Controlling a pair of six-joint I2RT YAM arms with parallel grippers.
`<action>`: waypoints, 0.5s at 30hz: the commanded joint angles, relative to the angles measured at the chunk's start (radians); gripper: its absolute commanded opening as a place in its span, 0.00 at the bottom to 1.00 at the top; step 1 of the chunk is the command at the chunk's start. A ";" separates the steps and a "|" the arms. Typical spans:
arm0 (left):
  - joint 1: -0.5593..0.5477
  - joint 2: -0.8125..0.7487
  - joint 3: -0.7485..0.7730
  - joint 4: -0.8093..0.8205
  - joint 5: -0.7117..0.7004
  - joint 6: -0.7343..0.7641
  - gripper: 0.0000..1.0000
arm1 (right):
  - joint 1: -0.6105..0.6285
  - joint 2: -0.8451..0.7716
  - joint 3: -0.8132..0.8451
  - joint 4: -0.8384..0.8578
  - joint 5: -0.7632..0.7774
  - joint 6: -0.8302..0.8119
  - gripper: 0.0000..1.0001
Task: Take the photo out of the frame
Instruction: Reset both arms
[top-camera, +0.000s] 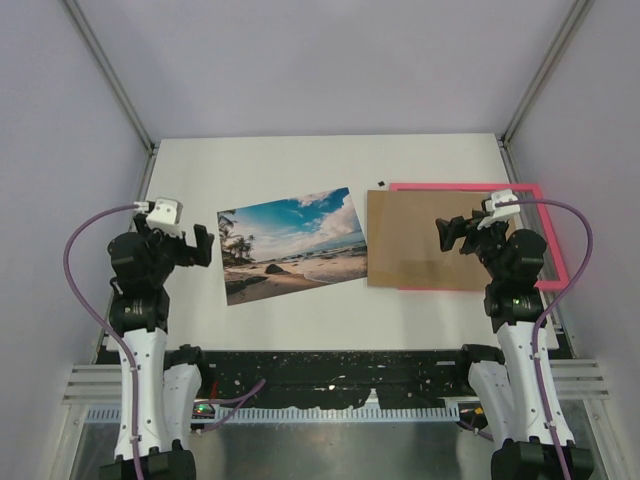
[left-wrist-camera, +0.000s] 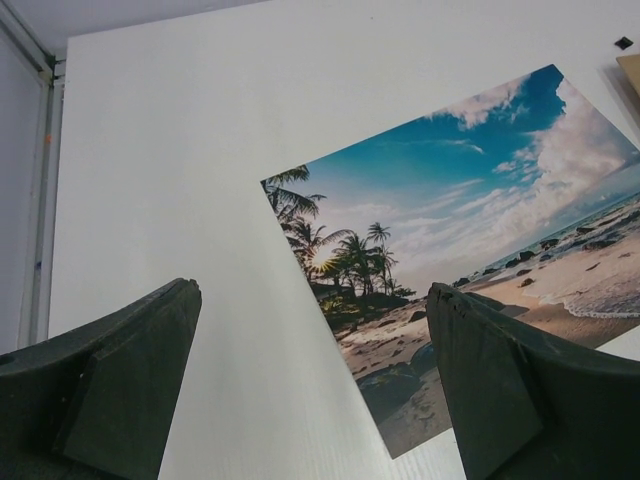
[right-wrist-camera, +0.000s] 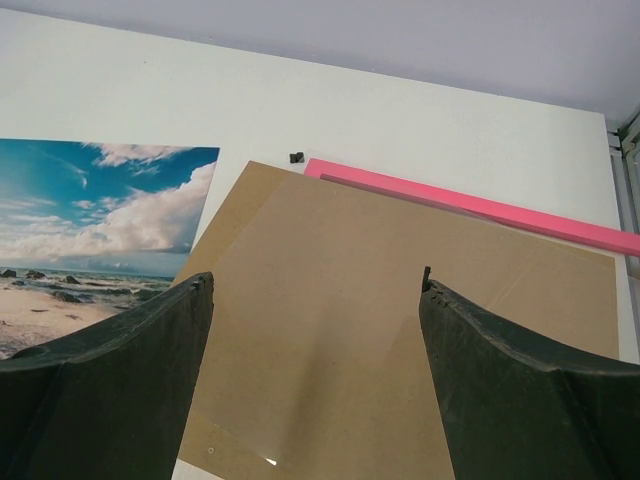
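The photo (top-camera: 290, 245) lies flat and face up on the tabletop (top-camera: 300, 160), clear of the frame (top-camera: 440, 187). The brown backing board (top-camera: 410, 240) rests loose across the frame's left part, so the removal looks done or nearly so. Both hands are empty with fingers wide apart: in the overhead view the left hand (top-camera: 203, 247) has the photo at its 3 o'clock, while the right hand (top-camera: 447, 235) hovers over the board with the photo at its 9 o'clock.
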 joint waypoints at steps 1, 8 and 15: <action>-0.002 -0.065 -0.064 0.150 -0.012 0.001 1.00 | -0.003 -0.016 0.001 0.059 -0.024 0.004 0.88; -0.002 -0.117 -0.121 0.220 0.005 0.002 1.00 | -0.003 -0.013 -0.002 0.062 -0.032 0.003 0.88; -0.002 -0.114 -0.118 0.215 0.015 0.002 1.00 | -0.003 -0.012 -0.004 0.063 -0.033 0.003 0.88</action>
